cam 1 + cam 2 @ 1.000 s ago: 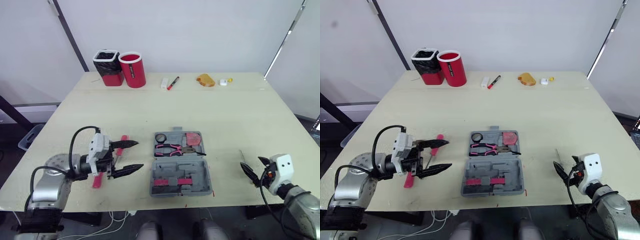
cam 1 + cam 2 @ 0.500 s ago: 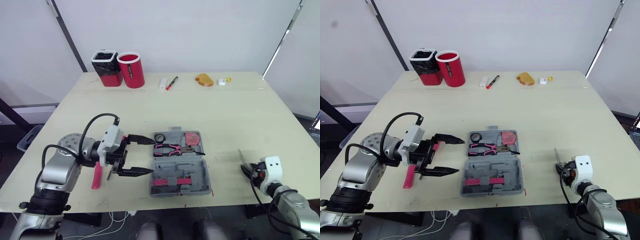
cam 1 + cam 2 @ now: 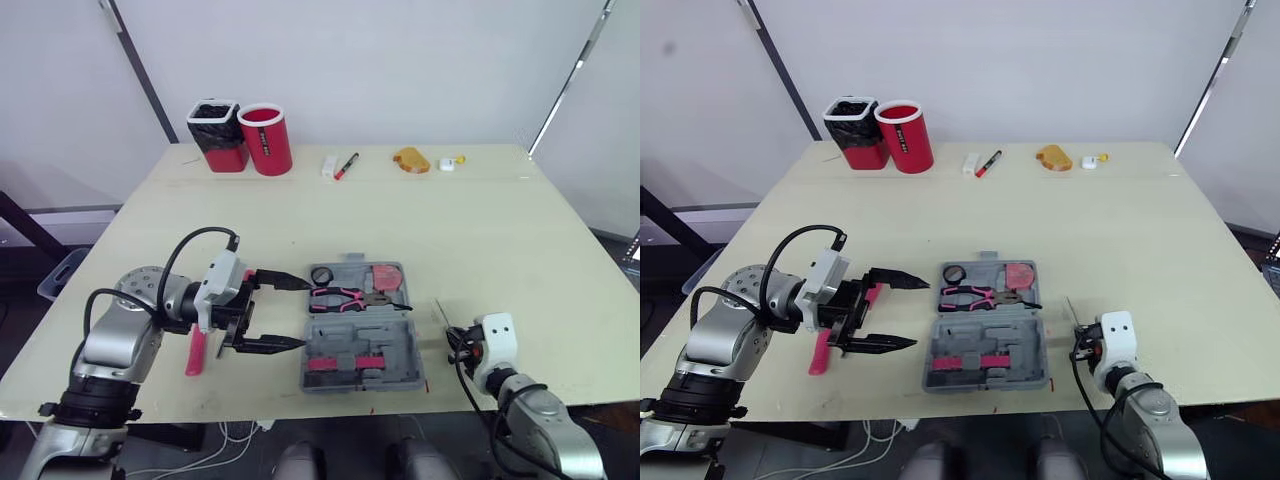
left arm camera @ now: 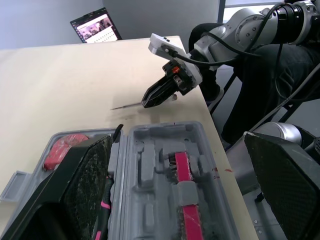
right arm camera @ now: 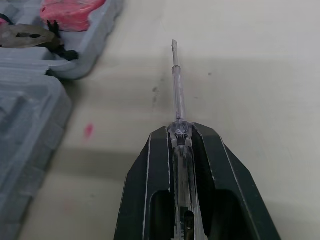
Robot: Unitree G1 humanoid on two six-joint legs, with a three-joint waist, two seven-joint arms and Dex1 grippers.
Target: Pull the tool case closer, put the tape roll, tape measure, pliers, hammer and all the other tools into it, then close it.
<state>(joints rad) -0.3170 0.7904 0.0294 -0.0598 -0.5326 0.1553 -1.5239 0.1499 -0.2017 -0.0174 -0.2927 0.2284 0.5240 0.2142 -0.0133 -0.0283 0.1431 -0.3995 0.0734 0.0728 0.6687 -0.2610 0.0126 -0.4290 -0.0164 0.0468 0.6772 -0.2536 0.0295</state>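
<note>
From the head camera: an open grey tool case (image 3: 330, 345) is lying near the middle of the table's (image 3: 450, 230) front edge. Its tray half is already carrying the tape roll (image 3: 321, 275), pliers (image 3: 340, 296) and tape measure (image 3: 386, 277). The left gripper (image 3: 305, 313) is hovering just beside the case's left side with its jaws spread wide, probably readying to steady or tug the case. A red-handled tool (image 3: 195, 350) is lying on the table under that arm (possibly the hammer; its head is hidden). Toward the front right corner, the right gripper (image 3: 457, 341) is pinching a clear-handled screwdriver (image 3: 443, 315), its shaft pointing away from the front edge, just beside the case's right side.

From the left wrist: the two black fingers (image 4: 287, 175) are standing far apart, framing the case and gripping nothing.

From the right wrist: the jaws are pressing together on the screwdriver's handle, keeping the blade low over the table. This is likely so it can be carried across into a slot in the case.
</note>
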